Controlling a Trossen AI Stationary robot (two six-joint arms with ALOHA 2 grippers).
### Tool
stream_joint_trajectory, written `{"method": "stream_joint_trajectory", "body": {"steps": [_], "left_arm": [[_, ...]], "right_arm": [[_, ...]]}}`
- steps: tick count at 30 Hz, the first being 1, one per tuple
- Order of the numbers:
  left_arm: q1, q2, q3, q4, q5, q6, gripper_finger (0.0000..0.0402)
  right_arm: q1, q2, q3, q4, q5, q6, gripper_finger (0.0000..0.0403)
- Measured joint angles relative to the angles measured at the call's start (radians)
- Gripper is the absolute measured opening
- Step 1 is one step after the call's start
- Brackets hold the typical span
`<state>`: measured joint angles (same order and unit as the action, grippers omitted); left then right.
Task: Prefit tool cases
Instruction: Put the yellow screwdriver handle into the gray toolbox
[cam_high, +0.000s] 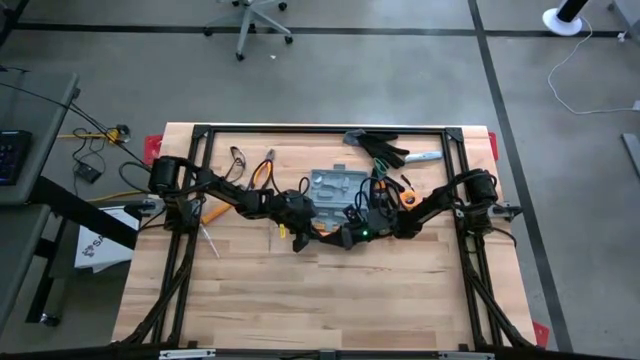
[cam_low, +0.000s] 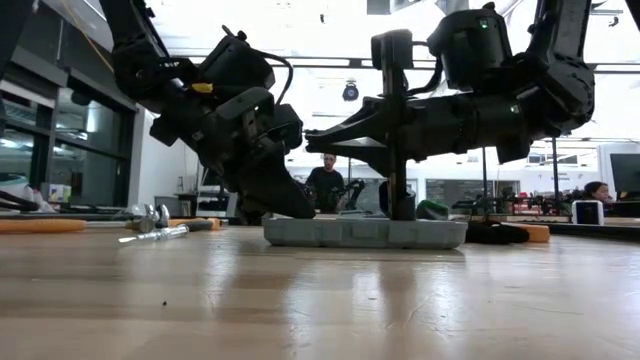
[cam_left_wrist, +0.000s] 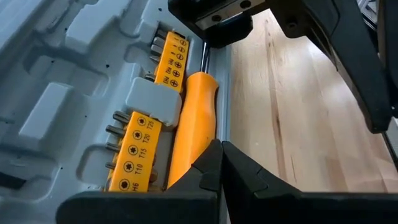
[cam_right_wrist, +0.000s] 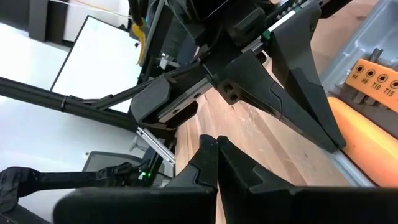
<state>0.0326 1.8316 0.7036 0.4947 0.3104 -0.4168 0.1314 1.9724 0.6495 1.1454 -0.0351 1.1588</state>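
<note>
Tool cases here come down to one grey-blue case (cam_high: 335, 190) lying open and flat near the middle of the wooden desk (cam_high: 300, 300), its moulded tray facing up. In that tray sit two yellow bit holders (cam_left_wrist: 135, 149) and, along the near edge, an orange-handled screwdriver (cam_left_wrist: 196, 127) resting in its slot.

Both arms crowd over the case's near edge. The left hand (cam_left_wrist: 222, 163) is closed on nothing, its tips just over the screwdriver handle. The right hand (cam_right_wrist: 217, 160) is likewise closed and empty, hovering above bare desk beside the case, very close to the left one.

Risks, as I judge them: pressing on the handle off-centre could tip the light case or skid it across the desk, and the two hands could collide.
</note>
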Motion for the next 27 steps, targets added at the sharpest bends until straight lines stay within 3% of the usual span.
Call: {"method": "stream_joint_trajectory", "body": {"steps": [17, 27], "left_arm": [[0.0, -0.072, 0.002, 0.003, 0.0, 0.039, 0.001], [-0.001, -0.068, 0.002, -0.135, -0.044, 0.138, 0.0001]], "right_arm": [[0.0, 0.002, -0.002, 0.083, -0.007, -0.009, 0.0], [0.0, -0.076, -0.001, 0.092, -0.007, -0.034, 0.0]]}}
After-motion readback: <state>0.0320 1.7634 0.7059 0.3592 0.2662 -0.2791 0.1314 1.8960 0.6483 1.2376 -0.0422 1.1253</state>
